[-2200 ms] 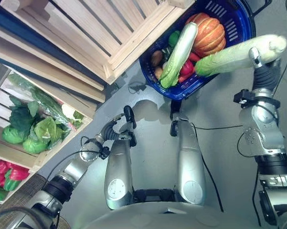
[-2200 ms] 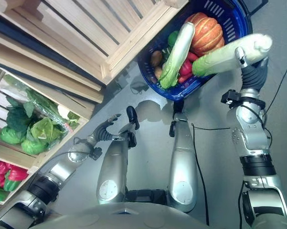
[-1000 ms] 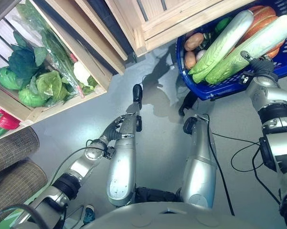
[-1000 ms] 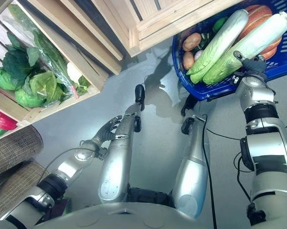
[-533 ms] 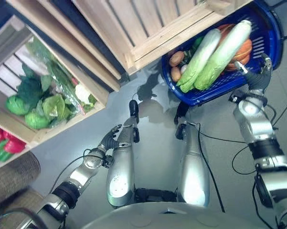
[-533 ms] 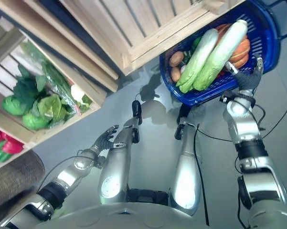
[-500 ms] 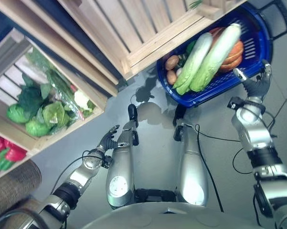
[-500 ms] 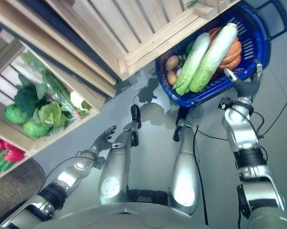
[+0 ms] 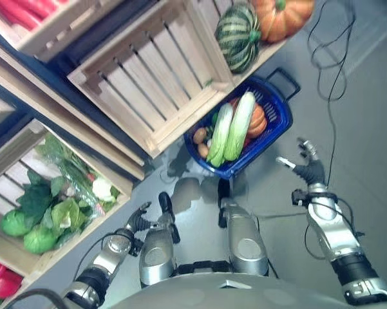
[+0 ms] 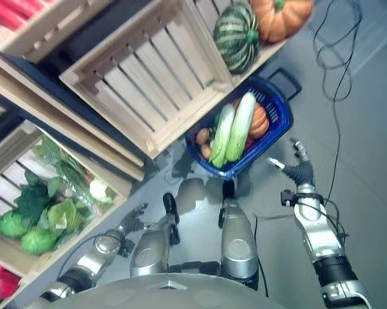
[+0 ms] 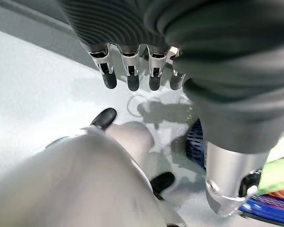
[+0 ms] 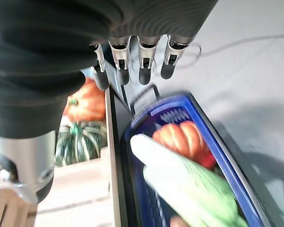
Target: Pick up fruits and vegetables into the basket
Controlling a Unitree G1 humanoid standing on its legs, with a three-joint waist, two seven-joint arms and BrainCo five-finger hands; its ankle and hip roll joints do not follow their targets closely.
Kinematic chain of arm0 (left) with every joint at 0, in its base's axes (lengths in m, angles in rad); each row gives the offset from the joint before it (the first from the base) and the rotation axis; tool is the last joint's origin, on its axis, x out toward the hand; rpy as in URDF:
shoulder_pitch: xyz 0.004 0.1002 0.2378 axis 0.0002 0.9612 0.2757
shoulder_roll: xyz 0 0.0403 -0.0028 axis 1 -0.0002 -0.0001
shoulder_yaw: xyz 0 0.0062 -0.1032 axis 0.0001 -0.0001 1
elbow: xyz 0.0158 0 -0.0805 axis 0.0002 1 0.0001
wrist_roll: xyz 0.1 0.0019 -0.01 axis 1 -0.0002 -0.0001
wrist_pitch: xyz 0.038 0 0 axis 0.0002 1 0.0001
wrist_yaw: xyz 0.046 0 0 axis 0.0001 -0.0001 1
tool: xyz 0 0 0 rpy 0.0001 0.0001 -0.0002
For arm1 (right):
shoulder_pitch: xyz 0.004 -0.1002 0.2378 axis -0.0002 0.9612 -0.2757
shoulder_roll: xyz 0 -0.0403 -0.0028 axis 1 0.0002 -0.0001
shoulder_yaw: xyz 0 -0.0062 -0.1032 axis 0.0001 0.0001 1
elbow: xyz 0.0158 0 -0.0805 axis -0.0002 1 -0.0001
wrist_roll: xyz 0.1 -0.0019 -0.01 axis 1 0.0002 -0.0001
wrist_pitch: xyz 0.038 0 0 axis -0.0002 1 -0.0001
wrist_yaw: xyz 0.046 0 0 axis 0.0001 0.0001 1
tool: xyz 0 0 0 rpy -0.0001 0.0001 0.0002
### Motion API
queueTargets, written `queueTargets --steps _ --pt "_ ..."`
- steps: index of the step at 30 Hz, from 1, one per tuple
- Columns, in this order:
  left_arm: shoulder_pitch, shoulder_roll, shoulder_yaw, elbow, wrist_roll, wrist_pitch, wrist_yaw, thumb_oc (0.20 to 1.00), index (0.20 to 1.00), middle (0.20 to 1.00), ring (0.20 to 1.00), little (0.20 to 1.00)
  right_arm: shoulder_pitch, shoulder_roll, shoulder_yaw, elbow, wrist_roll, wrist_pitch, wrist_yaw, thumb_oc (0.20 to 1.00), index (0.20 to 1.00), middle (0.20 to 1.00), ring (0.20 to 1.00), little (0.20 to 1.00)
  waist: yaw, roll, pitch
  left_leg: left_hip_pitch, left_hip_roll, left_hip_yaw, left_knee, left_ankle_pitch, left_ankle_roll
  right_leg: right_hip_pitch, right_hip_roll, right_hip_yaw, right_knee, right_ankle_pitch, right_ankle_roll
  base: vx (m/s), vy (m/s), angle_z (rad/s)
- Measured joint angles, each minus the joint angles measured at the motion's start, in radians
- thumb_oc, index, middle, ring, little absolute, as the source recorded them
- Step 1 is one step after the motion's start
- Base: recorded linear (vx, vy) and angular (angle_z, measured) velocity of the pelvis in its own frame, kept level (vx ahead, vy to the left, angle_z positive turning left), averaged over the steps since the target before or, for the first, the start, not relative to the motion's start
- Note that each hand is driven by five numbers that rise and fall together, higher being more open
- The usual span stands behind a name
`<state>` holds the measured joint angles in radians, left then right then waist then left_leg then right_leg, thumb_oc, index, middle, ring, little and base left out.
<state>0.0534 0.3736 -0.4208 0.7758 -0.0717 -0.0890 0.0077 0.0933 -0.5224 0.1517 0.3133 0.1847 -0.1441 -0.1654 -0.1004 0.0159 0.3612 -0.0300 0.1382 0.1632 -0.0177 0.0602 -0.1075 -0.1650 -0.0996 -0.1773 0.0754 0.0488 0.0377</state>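
Two long cabbages [image 9: 232, 125] already lie in the blue basket [image 9: 278, 117] on the floor, over an orange pumpkin [image 9: 257, 120] and some small stuff, so it looks pretty loaded. Right robot hand [image 9: 307, 168] hovers just beside the basket, fingers spread, holding nothing. Left robot hand [image 9: 139, 217] hangs low, relaxed and empty too. Leafy greens [image 9: 48, 212] and two pumpkins [image 9: 239, 35] sit in the crates, so there's more to grab I'd guess
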Motion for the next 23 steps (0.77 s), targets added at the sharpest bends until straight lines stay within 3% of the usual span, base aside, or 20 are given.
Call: queueTargets --steps 9,14,23 --pt "0.007 -0.055 0.025 0.191 0.036 0.03 -0.119 1.0 1.0 1.0 1.0 1.0 0.017 0.12 0.15 0.401 -0.009 0.151 0.267 1.0 1.0 1.0 1.0 1.0 0.047 0.009 -0.159 0.108 0.001 -0.019 -0.062 0.002 -0.001 0.148 0.008 -0.037 -0.109 0.009 0.02 0.07 0.019 0.1" --pt "0.0 -0.087 0.027 0.251 0.034 0.062 -0.151 1.0 1.0 1.0 1.0 1.0 -0.027 0.192 0.177 0.595 -0.008 0.176 0.308 1.0 1.0 1.0 1.0 1.0 0.078 0.021 -0.208 0.13 -0.002 -0.03 -0.063 -0.002 0.004 0.197 0.008 -0.055 -0.15 0.024 0.023 0.03 0.043 0.1" --pt "-0.025 -0.13 0.057 0.308 0.014 0.113 -0.204 1.0 1.0 1.0 1.0 1.0 -0.091 0.208 0.173 0.811 -0.021 0.196 0.356 1.0 1.0 1.0 1.0 1.0 0.1 0.055 -0.252 0.162 -0.003 -0.03 -0.07 -0.003 0.004 0.233 0.008 -0.057 -0.167 0.029 0.024 -0.01 0.055 0.0"
